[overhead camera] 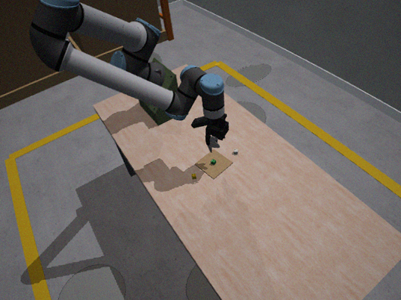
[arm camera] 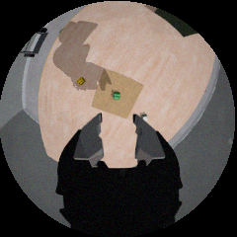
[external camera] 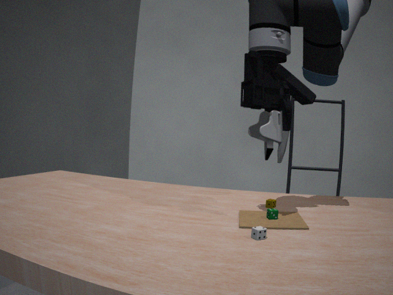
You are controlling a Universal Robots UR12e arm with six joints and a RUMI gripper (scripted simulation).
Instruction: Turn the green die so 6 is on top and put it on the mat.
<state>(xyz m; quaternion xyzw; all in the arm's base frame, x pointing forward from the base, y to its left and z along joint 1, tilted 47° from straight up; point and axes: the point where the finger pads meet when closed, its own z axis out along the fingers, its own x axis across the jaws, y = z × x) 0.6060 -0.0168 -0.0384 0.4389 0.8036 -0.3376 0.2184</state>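
The green die (overhead camera: 213, 162) (external camera: 272, 214) (arm camera: 117, 96) sits on the square tan mat (overhead camera: 212, 174) (external camera: 253, 224) (arm camera: 127, 111), inside its edges, and looks flat. Its top number is too small to read. The yellow die (overhead camera: 194, 176) (external camera: 270, 203) (arm camera: 81, 80) rests on the table beside the mat. The white die (overhead camera: 236, 152) (external camera: 258, 233) (arm camera: 143, 117) rests on the table off the mat's opposite side, with a face of four dots toward the exterior camera. My gripper (overhead camera: 212, 149) (external camera: 273, 158) (arm camera: 118, 114) is open and empty, pointing down, well above the table.
The wooden table (overhead camera: 280, 210) (external camera: 126, 222) (arm camera: 163, 64) carries the mat and dice. The arm's green base mount (overhead camera: 155, 111) stands at the table's far end. The arm's shadow falls over the yellow die and a mat corner.
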